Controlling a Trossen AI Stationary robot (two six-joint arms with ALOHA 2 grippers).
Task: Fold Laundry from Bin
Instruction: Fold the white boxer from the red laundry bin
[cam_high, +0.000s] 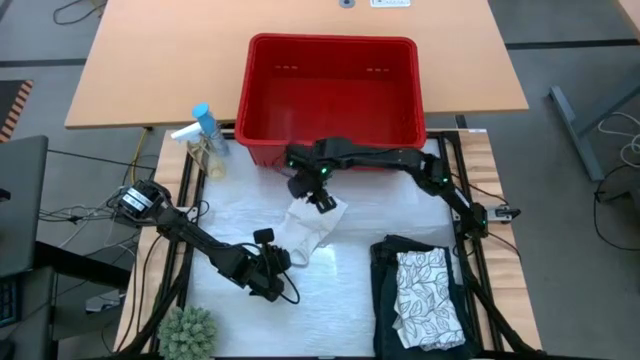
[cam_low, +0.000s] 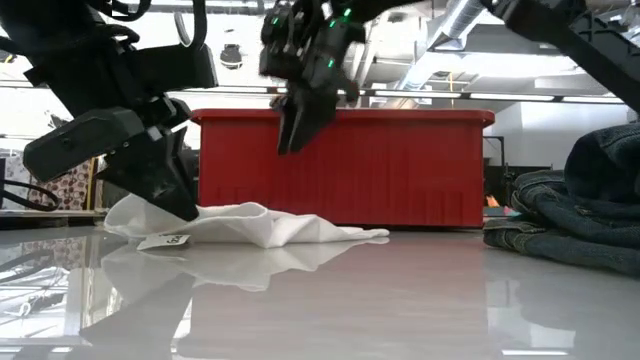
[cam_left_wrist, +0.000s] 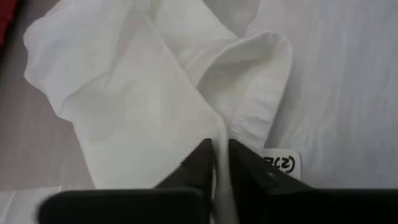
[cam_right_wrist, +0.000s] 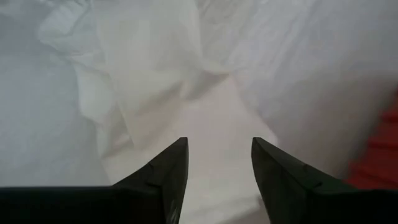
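Pinching whitish cloth (cam_left_wrist: 155, 106), left gripper (cam_left_wrist: 219, 163)

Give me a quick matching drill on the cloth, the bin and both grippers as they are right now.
Things:
1. small plain whitish cloth
2. red slotted plastic bin
3. left gripper
4. right gripper

States:
A. open, hovering above the cloth
B. shows no laundry inside
C. crumpled on the table
D. pinching the cloth's edge

Pairs: 1-C, 2-B, 3-D, 4-A
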